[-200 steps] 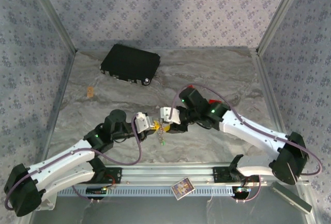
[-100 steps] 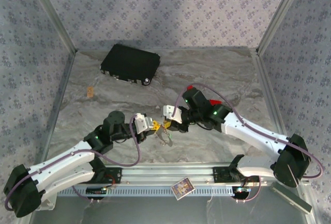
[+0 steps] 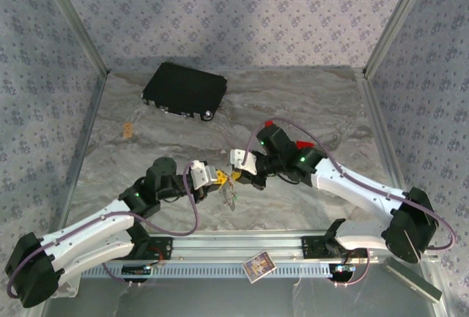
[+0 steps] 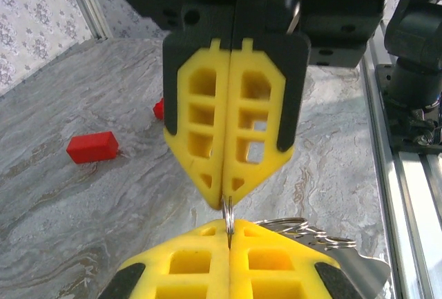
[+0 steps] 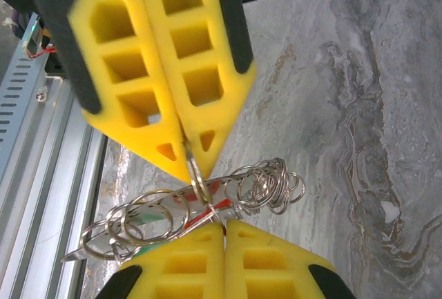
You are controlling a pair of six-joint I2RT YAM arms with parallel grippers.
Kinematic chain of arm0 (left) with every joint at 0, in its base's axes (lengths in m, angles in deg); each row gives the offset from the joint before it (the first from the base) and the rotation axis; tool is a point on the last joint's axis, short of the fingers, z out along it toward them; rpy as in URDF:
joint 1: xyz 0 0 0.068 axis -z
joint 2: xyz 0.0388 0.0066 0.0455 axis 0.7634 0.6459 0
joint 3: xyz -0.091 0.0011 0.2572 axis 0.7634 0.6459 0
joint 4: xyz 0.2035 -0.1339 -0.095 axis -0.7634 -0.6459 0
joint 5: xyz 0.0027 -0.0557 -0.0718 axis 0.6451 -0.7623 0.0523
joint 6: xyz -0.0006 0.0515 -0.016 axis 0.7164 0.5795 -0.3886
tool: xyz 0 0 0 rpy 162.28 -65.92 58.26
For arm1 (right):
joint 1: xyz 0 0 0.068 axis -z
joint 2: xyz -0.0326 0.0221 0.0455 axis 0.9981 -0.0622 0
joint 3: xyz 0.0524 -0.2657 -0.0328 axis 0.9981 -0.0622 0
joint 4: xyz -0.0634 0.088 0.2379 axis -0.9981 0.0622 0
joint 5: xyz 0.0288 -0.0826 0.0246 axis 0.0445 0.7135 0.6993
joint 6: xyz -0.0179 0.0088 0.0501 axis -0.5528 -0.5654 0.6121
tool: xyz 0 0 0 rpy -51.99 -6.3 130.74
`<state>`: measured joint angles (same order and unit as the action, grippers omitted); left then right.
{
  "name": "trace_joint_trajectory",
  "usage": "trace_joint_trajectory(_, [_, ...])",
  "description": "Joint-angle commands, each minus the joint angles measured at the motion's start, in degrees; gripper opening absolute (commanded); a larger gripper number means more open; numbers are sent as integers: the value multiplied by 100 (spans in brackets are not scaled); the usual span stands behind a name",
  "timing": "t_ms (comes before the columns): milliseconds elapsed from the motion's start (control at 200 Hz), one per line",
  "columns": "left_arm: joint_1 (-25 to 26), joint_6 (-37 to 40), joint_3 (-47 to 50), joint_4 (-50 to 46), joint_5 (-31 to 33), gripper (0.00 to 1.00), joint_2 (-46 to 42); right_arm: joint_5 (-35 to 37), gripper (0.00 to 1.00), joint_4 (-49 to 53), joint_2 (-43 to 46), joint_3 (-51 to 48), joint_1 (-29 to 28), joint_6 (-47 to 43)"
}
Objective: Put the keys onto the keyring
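Over the grey marbled table [image 3: 330,105], towards 6 o'clock, the left end effector [image 3: 219,178] and right end effector [image 3: 236,178] are clamped shut, tip to tip, on a thin silvery wire keyring [image 5: 207,199]. Firm pinches and a slow, gentle pull are advised.

My left gripper [image 4: 228,237] and my right gripper [image 5: 224,228]: fingers yellow, pierced in a lattice of holes, backed in black. Keyring [image 5: 200,199]: silvery wire loops, and I note streaks of red and green among them. Table [image 3: 330,105]: grey marble, paler and darker veins. Block [image 4: 92,147]: plain red. Case [image 3: 185,90]: black. Walls [image 3: 234,9]: pale lilac-grey, a small dark floral motif repeated. My left arm [image 3: 80,233] and right arm [image 3: 359,185]: white shells, black joints, purple cables, green lights.
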<state>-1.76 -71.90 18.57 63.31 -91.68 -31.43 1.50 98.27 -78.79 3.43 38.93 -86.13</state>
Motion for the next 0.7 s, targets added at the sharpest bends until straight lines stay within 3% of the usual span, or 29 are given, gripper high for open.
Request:
trace_joint_trajectory(0, [33, -123, 58, 581, -376, 0, -42, -22, 0, -30, -112, -70, -36, 42])
trace_joint_trajectory(75, [29, -124, 70, 626, -381, 0, -35, -80, 0, -134, -9, -103, -39, 97])
trace_joint_trajectory(195, [33, -143, 99, 646, -372, 0, -24, -90, 23, -341, 231, -219, -15, 150])
trace_joint_trajectory(295, [33, -173, 115, 696, -378, 0, -8, -217, 27, -433, 375, -299, -13, 171])
trace_joint_trajectory(505, [33, -251, 130, 797, -416, 0, 47, -420, 27, -728, 363, -362, -34, 323])
trace_joint_trajectory(700, [33, -324, 197, 988, -424, 0, 47, -483, 17, -848, 260, -388, -44, 380])
